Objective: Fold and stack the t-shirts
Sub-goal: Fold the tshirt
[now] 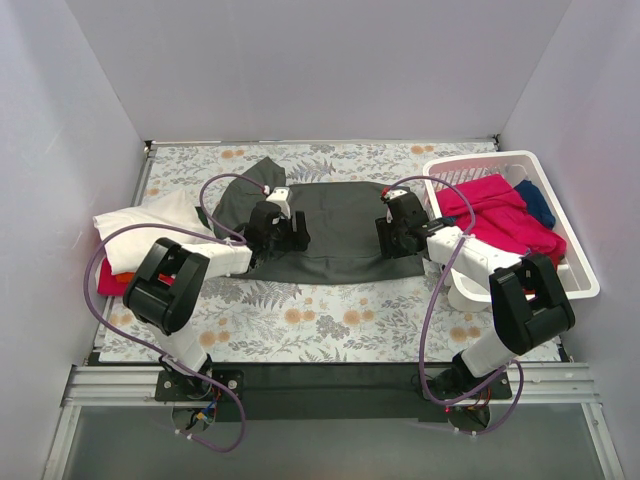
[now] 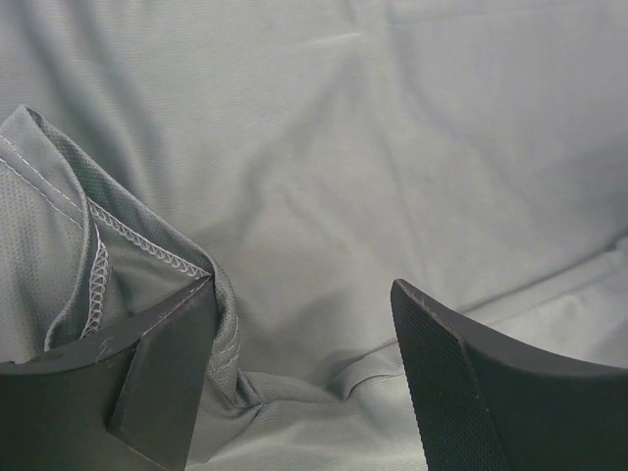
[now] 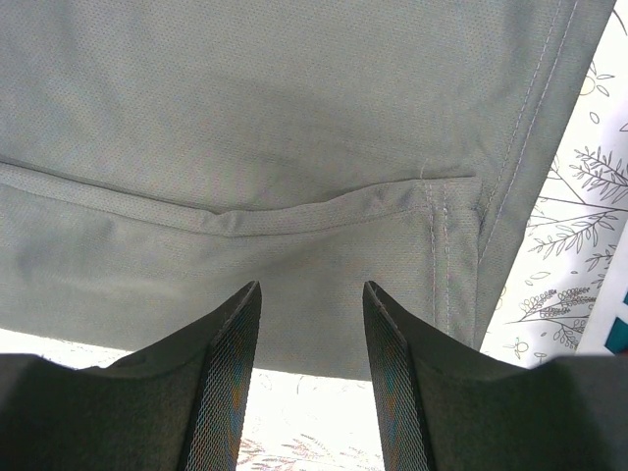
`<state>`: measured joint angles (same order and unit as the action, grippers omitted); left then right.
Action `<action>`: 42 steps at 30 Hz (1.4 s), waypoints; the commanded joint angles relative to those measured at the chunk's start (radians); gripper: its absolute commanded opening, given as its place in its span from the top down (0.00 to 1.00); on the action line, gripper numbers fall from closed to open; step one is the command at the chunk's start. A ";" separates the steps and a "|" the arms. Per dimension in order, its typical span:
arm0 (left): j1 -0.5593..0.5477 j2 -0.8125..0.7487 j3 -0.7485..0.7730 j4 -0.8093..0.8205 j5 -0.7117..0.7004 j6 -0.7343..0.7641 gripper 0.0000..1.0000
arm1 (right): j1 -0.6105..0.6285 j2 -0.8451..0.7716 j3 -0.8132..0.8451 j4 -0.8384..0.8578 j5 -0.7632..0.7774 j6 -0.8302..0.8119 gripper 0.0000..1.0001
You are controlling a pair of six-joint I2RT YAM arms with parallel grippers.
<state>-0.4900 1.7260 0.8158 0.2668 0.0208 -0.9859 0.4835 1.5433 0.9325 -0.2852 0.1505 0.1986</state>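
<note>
Desk [image 1: 330,320] mid-task: basket [image 1: 578,272] at right holds pink shirt [image 1: 495,215] and navy shirt [image 1: 540,200], unfolded. Grey shirt [image 1: 340,225] lies centre, partly folded. A white-topped pile [image 1: 140,225] sits left, probably done. Left end effector [image 2: 299,294] is spread over the grey shirt's left fold, right end effector [image 3: 312,294] spread at its right hem, neither pinching.

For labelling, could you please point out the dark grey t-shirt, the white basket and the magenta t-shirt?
dark grey t-shirt [image 1: 340,225]: top view, flat middle.
white basket [image 1: 478,168]: top view, far wall.
magenta t-shirt [image 1: 490,205]: top view, bunched middle.
</note>
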 commanded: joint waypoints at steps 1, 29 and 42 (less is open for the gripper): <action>0.001 -0.029 0.039 -0.005 0.064 -0.016 0.36 | -0.006 -0.045 -0.015 0.021 0.003 -0.005 0.58; -0.015 -0.243 -0.147 0.048 -0.218 -0.152 0.22 | -0.008 0.000 -0.026 0.029 0.014 0.004 0.58; 0.036 -0.259 -0.343 0.081 -0.202 -0.283 0.20 | -0.008 0.115 -0.096 0.032 0.037 0.042 0.59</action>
<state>-0.4751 1.4998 0.5186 0.3424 -0.1810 -1.2247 0.4782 1.6222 0.8810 -0.2291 0.1551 0.2127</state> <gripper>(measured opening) 0.798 0.415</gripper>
